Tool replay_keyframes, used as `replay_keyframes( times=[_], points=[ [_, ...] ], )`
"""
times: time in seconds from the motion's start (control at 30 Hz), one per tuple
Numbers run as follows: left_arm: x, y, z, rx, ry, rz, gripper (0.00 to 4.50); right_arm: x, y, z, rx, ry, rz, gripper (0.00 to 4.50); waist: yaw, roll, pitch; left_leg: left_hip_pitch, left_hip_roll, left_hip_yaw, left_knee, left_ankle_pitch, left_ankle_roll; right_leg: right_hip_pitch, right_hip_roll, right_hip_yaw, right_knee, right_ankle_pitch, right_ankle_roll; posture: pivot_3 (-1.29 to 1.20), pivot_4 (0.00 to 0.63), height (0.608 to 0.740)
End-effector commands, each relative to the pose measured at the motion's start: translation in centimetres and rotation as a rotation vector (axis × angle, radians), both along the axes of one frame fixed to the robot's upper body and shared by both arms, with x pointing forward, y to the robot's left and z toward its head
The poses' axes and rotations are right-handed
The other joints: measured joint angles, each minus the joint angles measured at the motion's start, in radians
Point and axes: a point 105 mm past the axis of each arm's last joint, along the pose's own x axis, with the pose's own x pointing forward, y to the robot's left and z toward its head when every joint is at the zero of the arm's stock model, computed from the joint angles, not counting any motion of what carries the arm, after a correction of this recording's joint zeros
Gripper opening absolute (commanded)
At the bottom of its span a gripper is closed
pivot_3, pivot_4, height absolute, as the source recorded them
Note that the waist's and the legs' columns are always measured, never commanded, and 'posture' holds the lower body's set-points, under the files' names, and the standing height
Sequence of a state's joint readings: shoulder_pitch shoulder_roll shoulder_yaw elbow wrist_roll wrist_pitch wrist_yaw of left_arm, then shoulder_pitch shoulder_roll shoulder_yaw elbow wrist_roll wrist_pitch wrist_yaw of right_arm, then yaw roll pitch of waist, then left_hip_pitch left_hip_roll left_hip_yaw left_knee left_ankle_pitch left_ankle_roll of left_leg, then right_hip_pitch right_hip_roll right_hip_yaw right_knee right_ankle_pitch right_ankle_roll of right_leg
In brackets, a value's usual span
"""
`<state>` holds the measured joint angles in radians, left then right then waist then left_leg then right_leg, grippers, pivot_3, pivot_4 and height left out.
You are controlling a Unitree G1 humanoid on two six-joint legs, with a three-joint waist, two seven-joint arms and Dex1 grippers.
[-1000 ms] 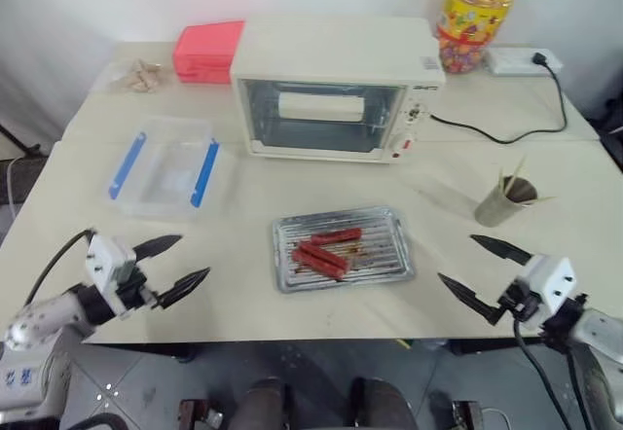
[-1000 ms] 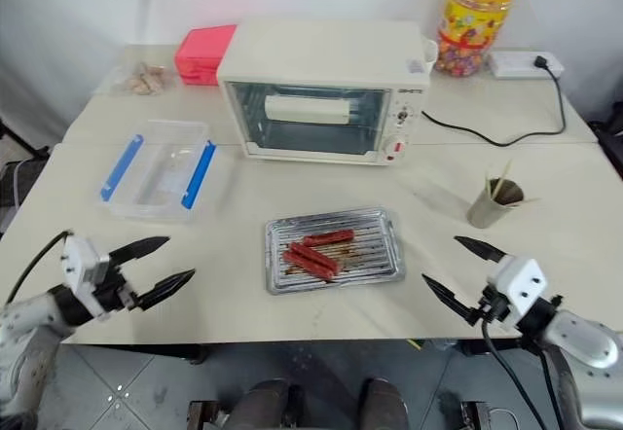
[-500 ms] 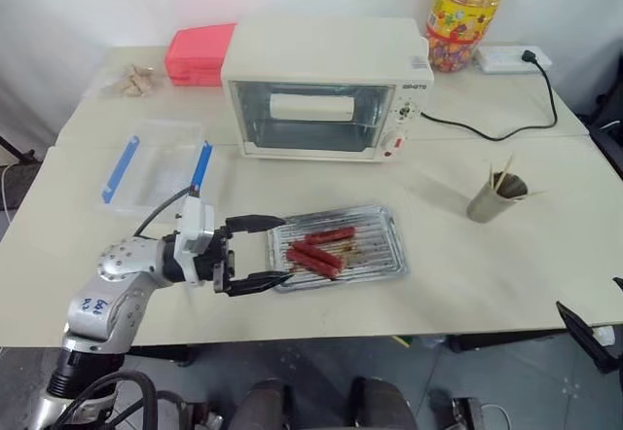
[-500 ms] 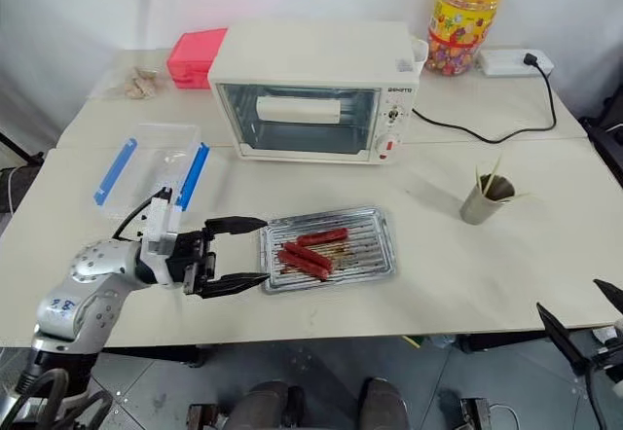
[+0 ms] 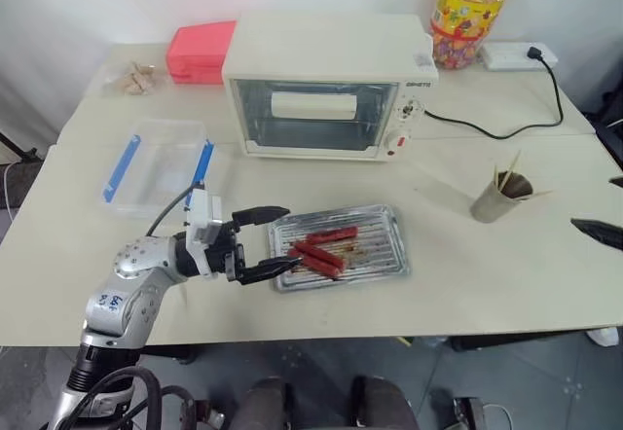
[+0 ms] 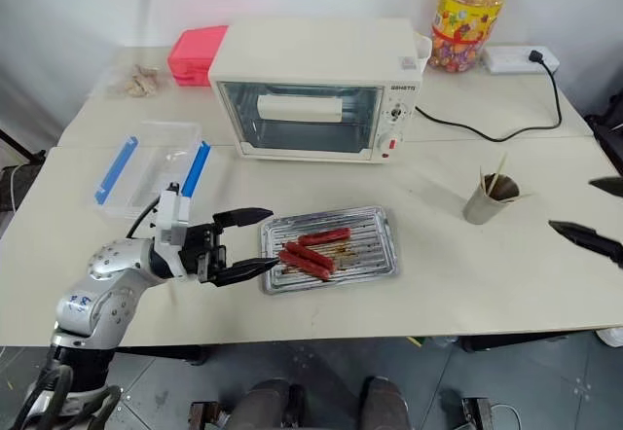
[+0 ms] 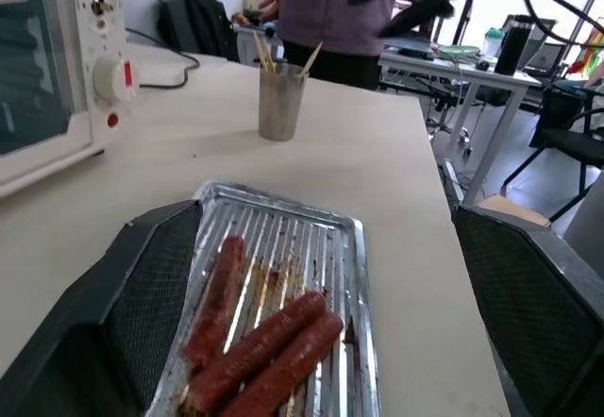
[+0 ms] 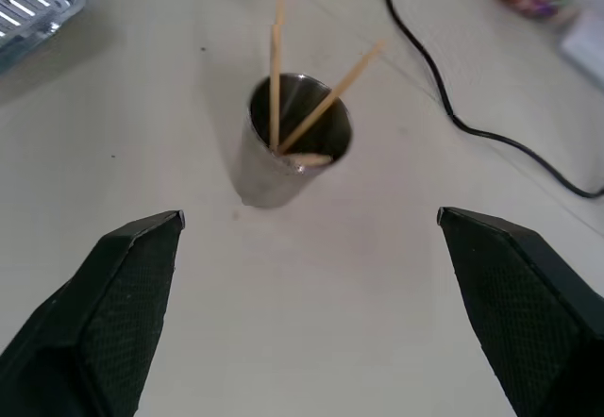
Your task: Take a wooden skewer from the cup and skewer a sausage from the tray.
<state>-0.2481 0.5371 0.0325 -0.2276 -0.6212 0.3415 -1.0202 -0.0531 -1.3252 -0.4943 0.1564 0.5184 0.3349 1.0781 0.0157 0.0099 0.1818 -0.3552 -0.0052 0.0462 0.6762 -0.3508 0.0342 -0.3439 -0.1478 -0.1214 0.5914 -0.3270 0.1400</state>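
The silver tray [image 5: 382,251] lies mid-table with three red sausages [image 5: 319,252] in it. My left gripper [image 5: 290,240] is open and level, its fingers [image 7: 159,280] straddling the tray's left end without touching a sausage [image 7: 253,343]. The grey metal cup [image 5: 495,202] stands at the right with wooden skewers [image 5: 510,171] sticking out of it. My right gripper [image 6: 572,204] is open, raised off the table to the right of the cup. In the right wrist view the cup [image 8: 286,158] and its skewers [image 8: 275,77] sit ahead, between the spread fingers [image 8: 132,285].
A white toaster oven [image 5: 326,88] stands behind the tray, its black cord [image 5: 506,134] running to the back right. A clear box with blue clasps [image 5: 161,164] lies at the left, a pink box [image 5: 202,51] and a yellow-lidded candy jar [image 5: 471,14] at the back. A person [image 7: 326,11] stands beyond the table.
My left gripper has swung right, from the table's front left to the tray's left end. My right gripper has lifted and moved out to the right, beside the cup. Both stayed open.
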Motion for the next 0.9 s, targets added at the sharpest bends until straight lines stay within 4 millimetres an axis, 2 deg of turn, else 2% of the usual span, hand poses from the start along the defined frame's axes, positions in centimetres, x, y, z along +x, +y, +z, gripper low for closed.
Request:
replay_keyframes(
  times=[0.03, 0.13, 0.23, 0.33, 0.43, 0.53, 0.63, 0.9],
  points=[
    [-0.6, -0.3, 0.6, -0.008, -0.024, -0.001, 4.49, 1.4, -0.2, -0.1, -0.033, 0.06, -0.017, 4.5, 0.005, 0.0, 0.0, -0.001, 0.0, -0.001, 0.001, 0.0, 0.0, 0.0, 0.0, 0.0, 0.0, 0.0, 0.0, 0.0, 0.15, 0.74],
    [-0.8, -0.3, 0.6, -0.008, -0.014, 0.008, 4.49, 2.6, 1.1, -0.2, -0.01, 0.133, -0.001, 4.5, 0.006, 0.003, 0.002, -0.006, 0.0, -0.002, 0.006, -0.001, 0.0, -0.003, 0.0, -0.002, 0.0, 0.0, 0.0, 0.0, 0.15, 0.74],
    [-0.9, -0.2, 0.5, -0.007, -0.008, 0.026, 4.49, 3.1, 1.6, -0.6, -0.048, 0.191, 0.022, 4.5, 0.01, 0.004, 0.002, -0.015, 0.0, -0.004, 0.009, -0.001, 0.0, -0.01, 0.0, -0.005, 0.003, 0.0, 0.001, 0.0, 0.15, 0.74],
    [-0.9, 0.0, 0.4, -0.01, -0.005, 0.041, 4.49, 3.6, 1.7, -0.5, -0.045, 0.201, 0.023, 4.5, 0.01, 0.004, 0.002, -0.018, -0.001, -0.004, 0.009, -0.001, 0.0, -0.013, -0.001, -0.006, 0.004, 0.0, 0.001, 0.0, 0.15, 0.74],
    [-1.1, 0.0, 0.3, -0.014, -0.005, 0.049, 4.5, 3.9, 1.0, -0.6, -0.061, 0.214, -0.005, 3.92, 0.009, 0.004, 0.002, -0.019, -0.001, -0.004, 0.009, -0.001, 0.0, -0.014, -0.001, -0.007, 0.004, 0.0, 0.001, 0.0, 0.15, 0.74],
    [-1.1, 0.0, 0.3, -0.018, -0.005, 0.055, 4.5, 4.0, 0.3, -0.8, -0.078, 0.222, -0.011, 2.92, 0.008, 0.004, 0.002, -0.019, -0.001, -0.004, 0.009, -0.001, 0.0, -0.014, -0.001, -0.007, 0.004, 0.0, 0.001, 0.0, 0.15, 0.74],
    [-1.2, -0.1, 0.4, -0.022, -0.006, 0.058, 4.5, 4.4, 0.1, -0.8, -0.062, 0.223, -0.012, 2.92, 0.006, 0.004, 0.002, -0.018, -0.001, -0.003, 0.009, -0.001, 0.0, -0.014, -0.001, -0.006, 0.004, 0.0, 0.001, 0.0, 0.15, 0.74],
    [-1.1, 0.1, 0.5, -0.022, -0.011, 0.07, 4.5, 5.4, 1.0, -0.7, -0.05, 0.219, 0.052, 2.92, 0.005, 0.004, 0.002, -0.018, -0.001, -0.003, 0.009, -0.001, 0.0, -0.014, -0.001, -0.006, 0.005, 0.0, 0.001, 0.0, 0.15, 0.74]
  ],
)
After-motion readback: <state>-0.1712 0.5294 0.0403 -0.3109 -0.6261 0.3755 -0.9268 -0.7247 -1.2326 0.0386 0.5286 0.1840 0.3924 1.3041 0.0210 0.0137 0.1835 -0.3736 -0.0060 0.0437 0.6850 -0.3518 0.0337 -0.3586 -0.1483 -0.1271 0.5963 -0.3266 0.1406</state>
